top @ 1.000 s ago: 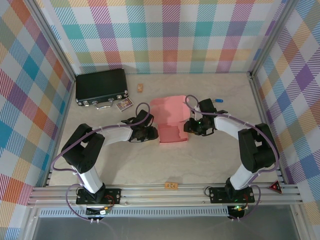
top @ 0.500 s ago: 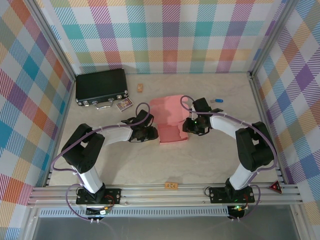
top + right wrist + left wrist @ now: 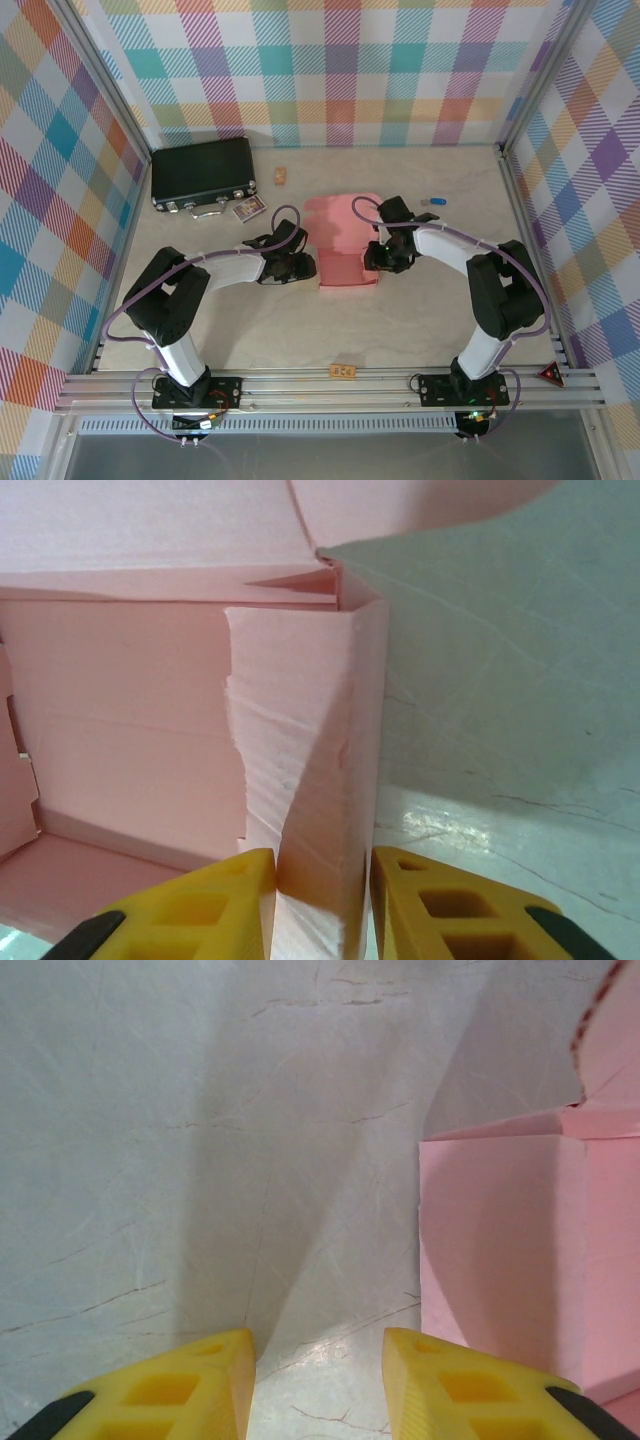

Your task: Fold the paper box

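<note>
Shifting leftward since a second ago, the right claw is now sitting tight against the right end of the paper box, while the left arm is showing no change. The salmon-pink box is lying near the middle of the table, partly formed, with its open flap spreading toward the far side. In the right wrist view the right claw is straddling one upright side wall of the box: the wall is standing in the gap, and the yellow fingers are part open on either side of it. The left claw is resting just beside the box's left end. In its own wrist view the left claw is standing apart with bare table between the fingers, holding nothing, and the box is rising just beside one finger. A black case is lying well apart, at the far left corner.
</note>
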Robot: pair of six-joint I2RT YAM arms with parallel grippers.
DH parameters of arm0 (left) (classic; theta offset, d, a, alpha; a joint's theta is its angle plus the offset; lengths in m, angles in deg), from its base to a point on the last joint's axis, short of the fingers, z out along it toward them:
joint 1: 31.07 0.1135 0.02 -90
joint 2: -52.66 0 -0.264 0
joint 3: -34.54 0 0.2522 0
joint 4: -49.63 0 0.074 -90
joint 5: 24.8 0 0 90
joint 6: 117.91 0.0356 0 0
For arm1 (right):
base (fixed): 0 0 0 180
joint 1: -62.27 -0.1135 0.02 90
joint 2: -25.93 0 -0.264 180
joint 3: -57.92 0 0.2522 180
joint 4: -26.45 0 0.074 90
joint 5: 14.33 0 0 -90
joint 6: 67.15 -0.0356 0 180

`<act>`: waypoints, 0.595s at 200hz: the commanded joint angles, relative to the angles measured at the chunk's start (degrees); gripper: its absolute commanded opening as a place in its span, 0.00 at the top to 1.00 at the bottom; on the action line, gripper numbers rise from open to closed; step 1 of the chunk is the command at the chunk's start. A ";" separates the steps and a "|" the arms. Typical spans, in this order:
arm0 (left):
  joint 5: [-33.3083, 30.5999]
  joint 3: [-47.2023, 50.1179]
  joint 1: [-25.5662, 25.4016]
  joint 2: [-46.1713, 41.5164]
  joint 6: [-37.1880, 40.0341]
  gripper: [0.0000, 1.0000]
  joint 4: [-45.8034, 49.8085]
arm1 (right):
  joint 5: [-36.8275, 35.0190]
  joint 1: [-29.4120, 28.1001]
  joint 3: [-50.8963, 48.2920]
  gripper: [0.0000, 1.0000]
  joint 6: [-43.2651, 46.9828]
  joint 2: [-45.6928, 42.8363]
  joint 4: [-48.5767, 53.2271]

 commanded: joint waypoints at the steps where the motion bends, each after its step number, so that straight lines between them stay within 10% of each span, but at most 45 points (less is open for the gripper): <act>1: 1.02 -0.23 -0.42 1.17 0.11 0.61 -0.87 | -2.13 -0.72 2.08 0.68 2.11 0.44 4.76; 119: 0.79 -0.04 -0.48 0.60 -0.50 0.62 -0.59 | -5.17 -2.73 2.67 0.76 2.03 2.43 7.31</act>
